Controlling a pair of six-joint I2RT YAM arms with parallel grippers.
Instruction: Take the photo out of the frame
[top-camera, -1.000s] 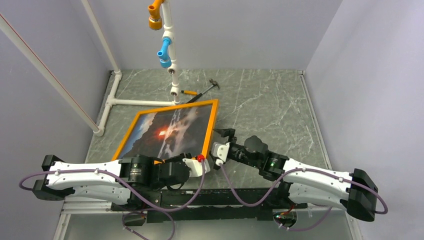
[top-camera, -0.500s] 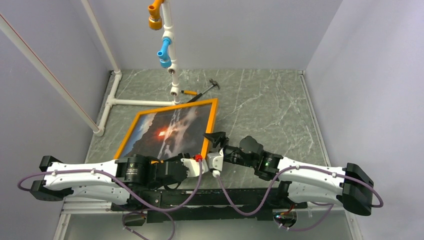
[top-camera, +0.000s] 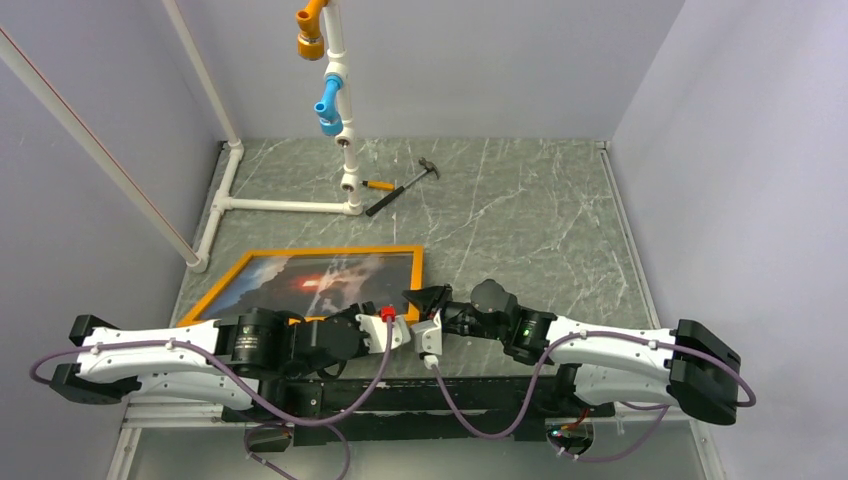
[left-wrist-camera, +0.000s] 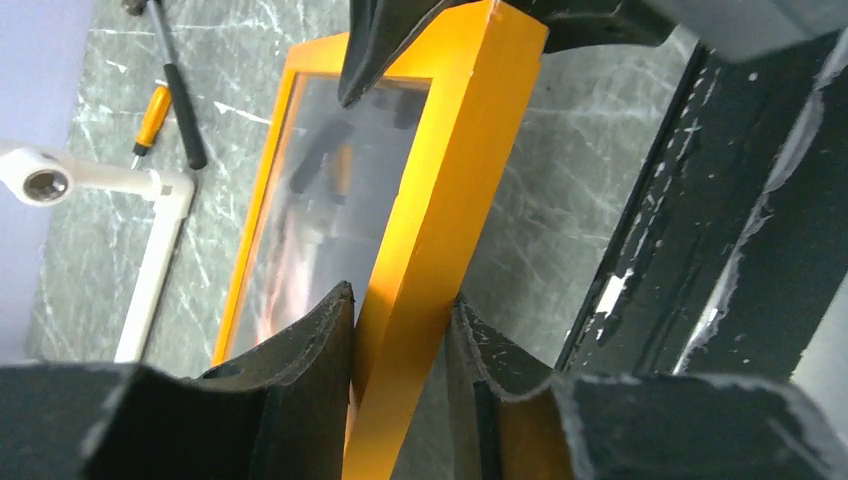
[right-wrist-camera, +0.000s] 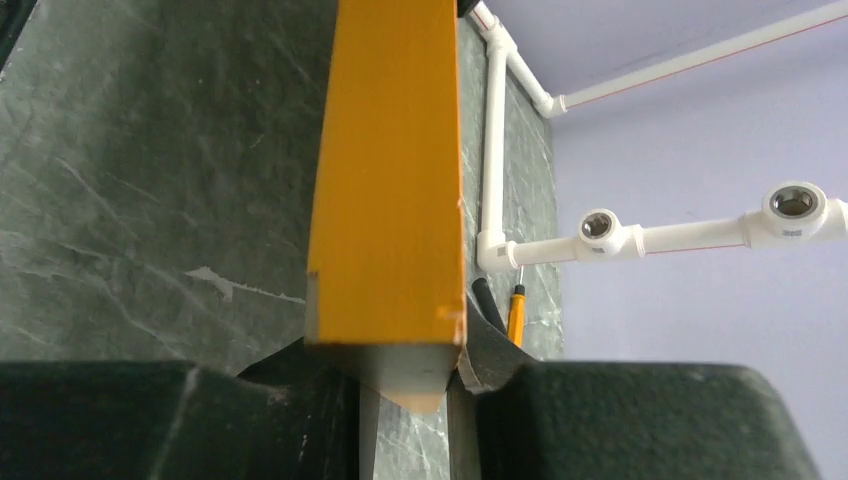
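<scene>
**A:** Where is the photo (top-camera: 322, 280) right now?

**B:** It sits inside the frame (top-camera: 330, 251), face up, over the near left part of the table (top-camera: 520, 220). Nothing has been taken out yet.

**A:** And the fingers?

**B:** The left gripper (left-wrist-camera: 400, 305) is clamped narrow across the orange side bar, with one pad on the inner lip beside the print and the other on the outer face. The right gripper (right-wrist-camera: 405, 365) pinches the corner end of that same bar, just as narrow. Both hold the frame and neither holds the photo.

**A:** So how should this step go?

**B:** I can't see the back from here, but I'd guess the print only leaves that way. The frame should be turned or stood on edge until the back can be reached.

**A:** Any risks?

**B:** Both grips sit close together on one bar, so the far side may sag or swing. The wrists should turn slowly and together so the bar doesn't twist. The far edge also has to stay clear of the white pipe stand (top-camera: 285, 206). One grip should stay firm before the other lets go.
</scene>
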